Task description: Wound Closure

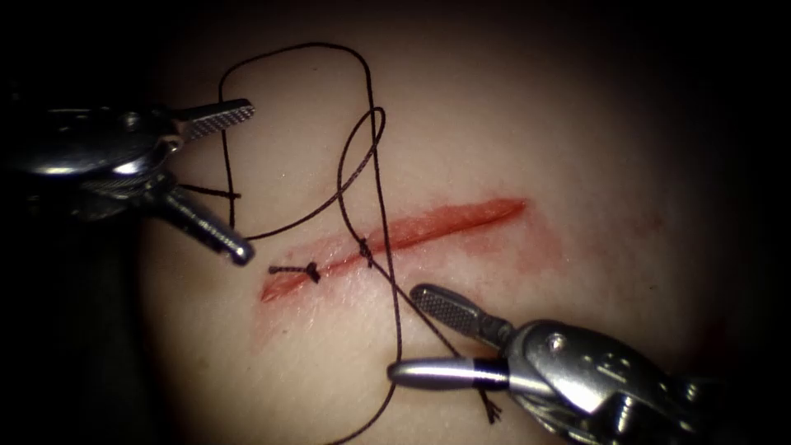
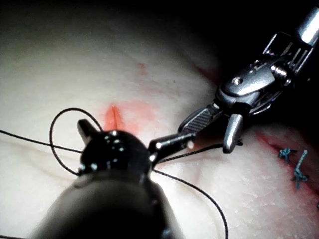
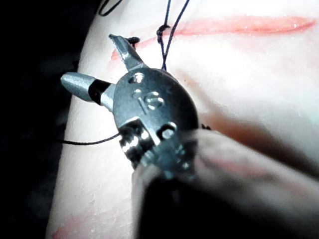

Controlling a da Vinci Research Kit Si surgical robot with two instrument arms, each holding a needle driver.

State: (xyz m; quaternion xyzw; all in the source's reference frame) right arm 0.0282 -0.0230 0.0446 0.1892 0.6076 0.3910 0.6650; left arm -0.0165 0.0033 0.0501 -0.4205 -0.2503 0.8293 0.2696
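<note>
A: What was seen at the left of the endoscope view?

B: The left tool (image 1: pixel 247 177) was seen with its jaws spread wide apart, one raised and one lowered, and nothing was held between them. A strand of the thread (image 1: pixel 375 177) was seen running between the two open jaws without being clamped.

A: How was the thread laid out?

B: A large loop was seen above the cut (image 1: pixel 395 235), on the tissue (image 1: pixel 577 165), with a smaller loop inside it. From there the strands were carried down across the cut to a knot (image 1: pixel 365 245) sitting on it. A second knot (image 1: pixel 311 270), with a short cut end (image 1: pixel 284 269) pointing left, was seen nearer the cut's left end. Red fluid (image 1: pixel 535 247) was spread along and around the cut.

A: And further right?

B: The right tool (image 1: pixel 404 334) was seen below the cut, its jaws also wide apart, and nothing was gripped. A thread strand was passed between its jaws and continued downward; a frayed thread end (image 1: pixel 492 408) was seen beside the lower jaw.

A: Was the needle located?

B: It could not be made out, so neither its place nor whether it sat in the tissue could be told.

A: Were the wrist views consistent?

B: Yes. In the left wrist view the left tool (image 2: pixel 132 134) and right tool (image 2: pixel 207 134) were both seen open; in the right wrist view the right tool (image 3: pixel 89 59) was likewise seen open.
</note>
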